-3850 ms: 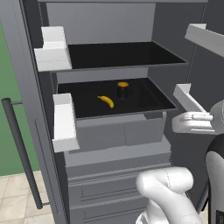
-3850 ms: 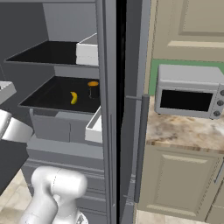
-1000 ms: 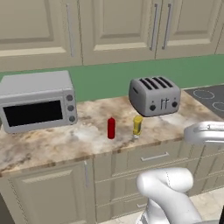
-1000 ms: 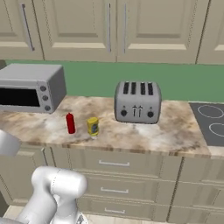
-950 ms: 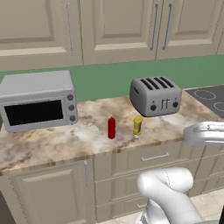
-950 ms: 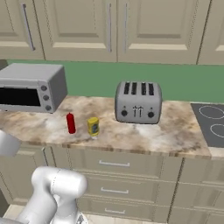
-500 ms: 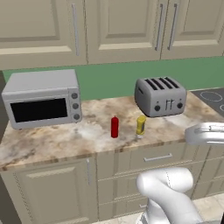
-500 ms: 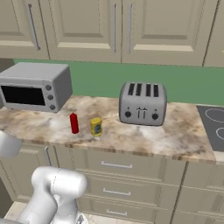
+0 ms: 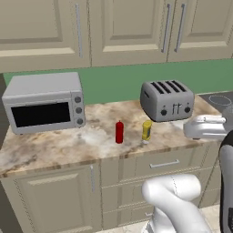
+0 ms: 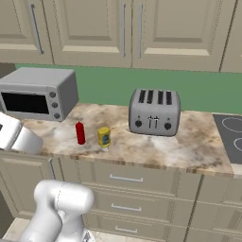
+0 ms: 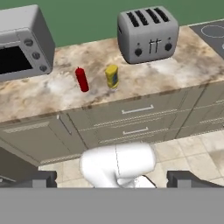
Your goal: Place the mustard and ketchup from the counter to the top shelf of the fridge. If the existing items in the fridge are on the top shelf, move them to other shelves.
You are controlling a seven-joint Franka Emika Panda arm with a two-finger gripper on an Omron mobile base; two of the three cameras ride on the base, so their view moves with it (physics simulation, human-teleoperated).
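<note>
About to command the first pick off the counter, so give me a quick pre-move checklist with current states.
1. Ketchup upright on the counter: ok.
2. Mustard upright, standing apart from the ketchup: ok.
3. Both bottles near the counter's front edge, toaster and toaster oven set further back: ok.
4. Gripper open with nothing between the fingers: ok.
5. Gripper down at the bottles: not ok, it sits high and back from the counter.
6. Fridge door open, top shelf free: cannot tell.
</note>
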